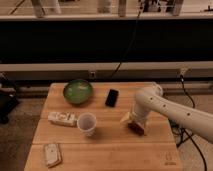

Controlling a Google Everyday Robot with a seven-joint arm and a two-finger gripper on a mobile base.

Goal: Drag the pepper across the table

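Observation:
The pepper (136, 128) is a small dark red-brown oblong item lying on the light wooden table (115, 147), right of the middle. My gripper (133, 121) hangs from the white arm (165, 107) that reaches in from the right. It is down at the tabletop, right over the pepper's upper left side and touching or nearly touching it. A yellowish part shows at the gripper's left.
A green bowl (78, 91) stands at the back left. A flat black phone (112, 97) lies right of it. A clear white cup (87, 124) stands mid-table. A white packet (62, 118) lies left of the cup. Another pale packet (52, 154) lies at the front left corner.

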